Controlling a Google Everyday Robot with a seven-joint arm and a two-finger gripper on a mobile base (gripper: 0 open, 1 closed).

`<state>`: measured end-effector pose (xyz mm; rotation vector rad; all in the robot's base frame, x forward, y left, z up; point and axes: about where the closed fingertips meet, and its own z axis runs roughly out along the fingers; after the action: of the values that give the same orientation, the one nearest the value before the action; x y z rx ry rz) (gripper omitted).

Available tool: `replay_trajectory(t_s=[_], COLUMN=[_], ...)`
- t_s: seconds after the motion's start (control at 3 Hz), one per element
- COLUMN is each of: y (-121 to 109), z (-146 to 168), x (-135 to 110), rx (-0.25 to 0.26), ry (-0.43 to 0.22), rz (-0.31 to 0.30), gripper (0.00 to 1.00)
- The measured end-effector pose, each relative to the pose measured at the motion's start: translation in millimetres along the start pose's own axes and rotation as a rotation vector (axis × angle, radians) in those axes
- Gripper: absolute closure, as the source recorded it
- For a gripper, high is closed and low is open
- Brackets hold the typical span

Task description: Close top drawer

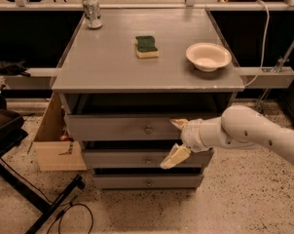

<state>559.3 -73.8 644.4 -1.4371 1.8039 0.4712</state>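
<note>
The top drawer [113, 127] is the uppermost grey front of the cabinet, with a small round knob [148, 129] at its centre. A dark gap shows above it, under the cabinet top. My gripper [176, 140] is on the white arm that comes in from the right. It is open, in front of the drawer's right half, just right of the knob. The upper finger [178, 123] lies against the top drawer's front. The lower finger [174, 158] hangs in front of the middle drawer [122, 158]. It holds nothing.
On the cabinet top [108, 67] stand a green-and-yellow sponge [147, 46], a white bowl [208, 56] and a can [92, 11]. A cardboard box [53, 140] stands left of the cabinet. A black stand [20, 189] with a cable is on the floor at the left. The bottom drawer [147, 182] is below.
</note>
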Motion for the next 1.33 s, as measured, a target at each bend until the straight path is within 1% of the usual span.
replay_trajectory(t_s=[0.33,0.67,1.0,1.33], y=[-0.1,-7.7,-31.1,-48.1], z=[0.1,5.4,20.2,35.7], x=[-0.1,-3.6,-13.6,-17.2], rx=[0.0,0.001,0.007,0.017], ry=[0.0,-0.009,-0.023,-0.033], rz=[0.0,-0.011,-0.04,-0.045], gripper=[0.19,0.5,0.74,0.96])
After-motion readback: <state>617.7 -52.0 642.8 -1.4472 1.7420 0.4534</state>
